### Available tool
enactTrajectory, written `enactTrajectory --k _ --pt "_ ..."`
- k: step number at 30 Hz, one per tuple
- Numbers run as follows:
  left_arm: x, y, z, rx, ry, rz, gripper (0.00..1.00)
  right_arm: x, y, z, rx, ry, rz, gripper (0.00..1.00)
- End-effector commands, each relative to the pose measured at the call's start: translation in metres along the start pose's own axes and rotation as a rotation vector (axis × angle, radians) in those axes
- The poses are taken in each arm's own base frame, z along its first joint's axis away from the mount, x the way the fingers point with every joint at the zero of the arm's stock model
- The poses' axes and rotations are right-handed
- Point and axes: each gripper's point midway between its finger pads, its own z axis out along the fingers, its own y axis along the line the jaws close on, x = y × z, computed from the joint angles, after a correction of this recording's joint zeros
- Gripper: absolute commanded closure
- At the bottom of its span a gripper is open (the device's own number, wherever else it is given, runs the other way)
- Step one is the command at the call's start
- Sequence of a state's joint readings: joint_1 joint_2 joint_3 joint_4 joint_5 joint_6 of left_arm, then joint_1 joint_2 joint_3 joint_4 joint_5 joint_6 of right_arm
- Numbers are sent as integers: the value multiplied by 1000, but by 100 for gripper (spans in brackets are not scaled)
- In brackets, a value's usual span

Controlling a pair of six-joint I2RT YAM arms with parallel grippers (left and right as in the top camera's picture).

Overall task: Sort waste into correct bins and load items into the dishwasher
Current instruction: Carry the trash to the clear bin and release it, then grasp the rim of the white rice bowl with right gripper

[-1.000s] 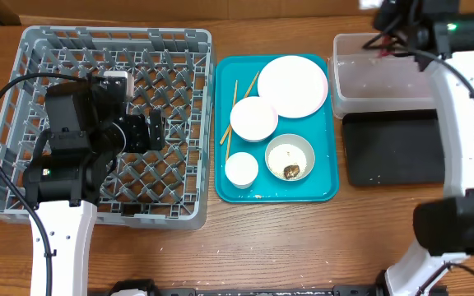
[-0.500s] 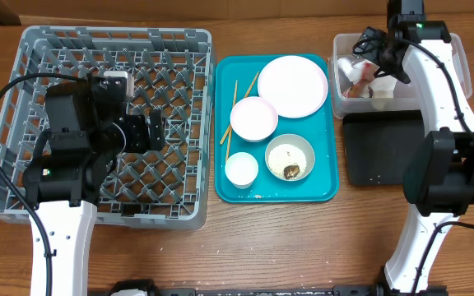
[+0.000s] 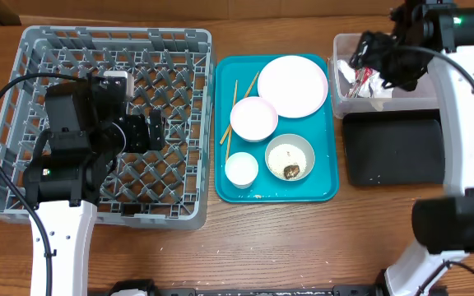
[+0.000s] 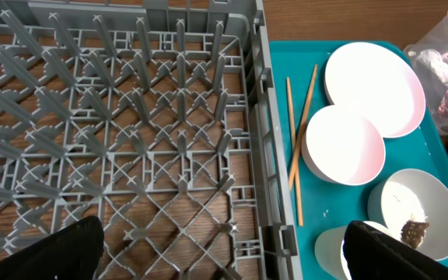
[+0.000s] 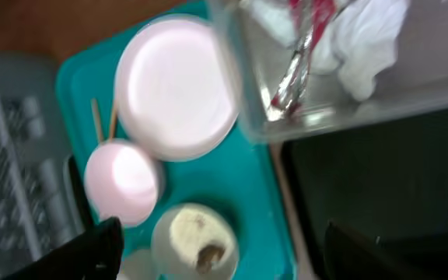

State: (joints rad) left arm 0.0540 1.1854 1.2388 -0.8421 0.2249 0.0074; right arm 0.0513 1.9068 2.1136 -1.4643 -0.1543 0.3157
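left pincer [image 4: 224, 250]: wide apart, empty, over rack [image 4: 131, 117] | right pincer [image 5: 232, 249]: wide apart, empty, above clear tub [image 5: 317, 124]

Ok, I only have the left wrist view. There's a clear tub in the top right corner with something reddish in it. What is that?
Observer: A red wrapper lying beside crumpled white tissue inside the clear tub.
Operator: Is the right gripper holding anything?
Observer: No. The right gripper hangs open above the tub, with nothing between its fingers.
Operator: And the black tray?
Observer: The black tray sits right next to the tub, on the robot's side.
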Motion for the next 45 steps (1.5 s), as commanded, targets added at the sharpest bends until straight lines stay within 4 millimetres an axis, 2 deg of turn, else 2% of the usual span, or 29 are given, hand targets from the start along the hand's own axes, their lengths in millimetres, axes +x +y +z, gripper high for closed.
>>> enactTrajectory --k 1,5,10,15,23,30,38,45 --pt "-7 -2 -3 5 -17 20 0 38 36 12 -39 116 -26 17" --pt "-7 -2 -3 5 -17 20 0 84 63 41 -11 220 -104 18" --pt "-7 -2 -3 5 -16 21 0 117 78 84 87 209 -99 25" --pt "-7 -2 -3 5 -16 20 0 137 79 118 180 140 -79 37" --pt "-7 -2 -3 5 -17 20 0 164 88 167 151 118 -157 50" --pt "-7 -2 -3 5 -16 20 0 182 85 186 145 126 -208 62" --pt "-7 -2 -3 5 -16 20 0 187 84 187 142 138 -265 72" --pt "-7 -2 -3 5 -16 20 0 199 85 195 136 151 -351 76"
